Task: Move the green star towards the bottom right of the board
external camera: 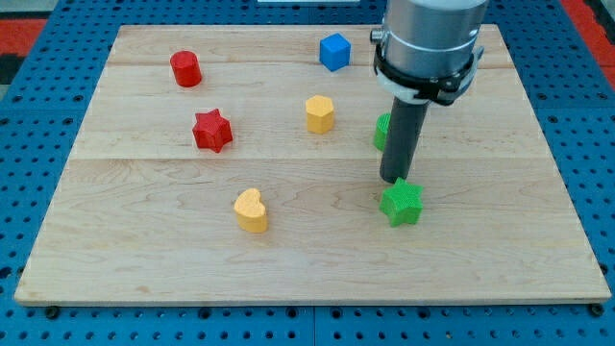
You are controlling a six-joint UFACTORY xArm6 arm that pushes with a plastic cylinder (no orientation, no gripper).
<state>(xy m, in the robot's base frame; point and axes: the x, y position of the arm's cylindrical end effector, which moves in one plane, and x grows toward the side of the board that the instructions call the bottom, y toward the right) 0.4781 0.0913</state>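
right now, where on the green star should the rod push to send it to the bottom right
There is no claw, so push rather than grip. The green star lies flat, and my tip is at its upper-left edge, apparently touching. That is probably the right face: pressing there, ideally into a notch between points, should drive it toward the view's bottom right of the board.

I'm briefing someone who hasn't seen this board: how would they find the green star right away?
Start at the wooden board and find the dark rod coming down right of centre. The green star sits just below my tip, toward the view's bottom. The other green block is half hidden behind the rod, farther up, while the star lies in full view and has points, like the red star on the view's left.
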